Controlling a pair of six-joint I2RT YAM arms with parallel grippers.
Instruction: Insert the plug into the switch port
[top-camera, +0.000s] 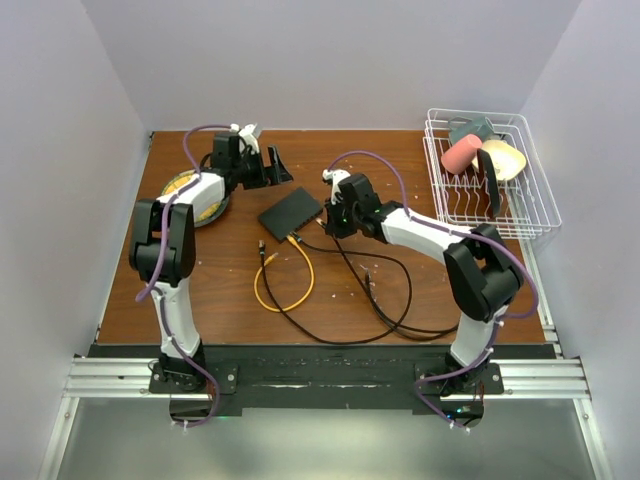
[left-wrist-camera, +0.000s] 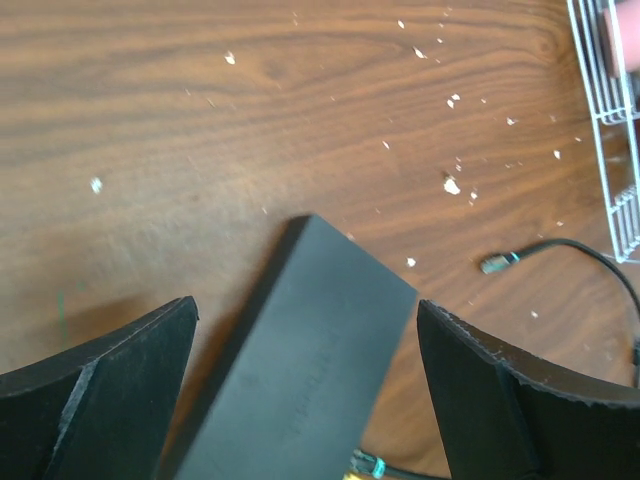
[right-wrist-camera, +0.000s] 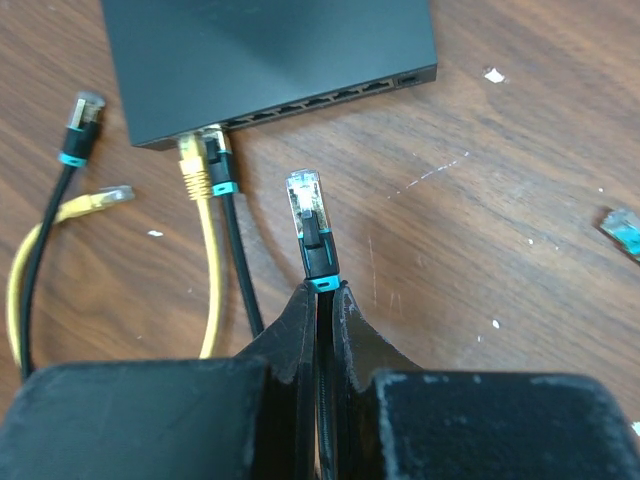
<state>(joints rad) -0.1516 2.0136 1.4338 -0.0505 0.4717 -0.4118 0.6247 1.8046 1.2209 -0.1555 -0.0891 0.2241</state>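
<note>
**Right gripper (right-wrist-camera: 322, 300) pinches a cable, its plug (right-wrist-camera: 304, 195) aimed at the switch (right-wrist-camera: 270, 60) just ahead.**

From overhead, the flat dark switch lies slantwise in the middle of the table (top-camera: 200, 300), and the right gripper is just beside its port edge. The left gripper (top-camera: 268, 165) hangs over the far corner, well away from that edge. In the left wrist view, the left fingers are spread wide and empty, with only the switch's blank top between them. In the right wrist view, the right fingers are closed on the cable just behind the plug. The plug's long axis points almost straight at the row of sockets, close to it but not touching. A yellow cable (right-wrist-camera: 192, 170) and a black cable (right-wrist-camera: 222, 170) fill the row's left end. The nearest free switch port (right-wrist-camera: 300, 106) lies straight ahead of the plug, so I judge that a short forward push by the right arm is what remains.
</note>
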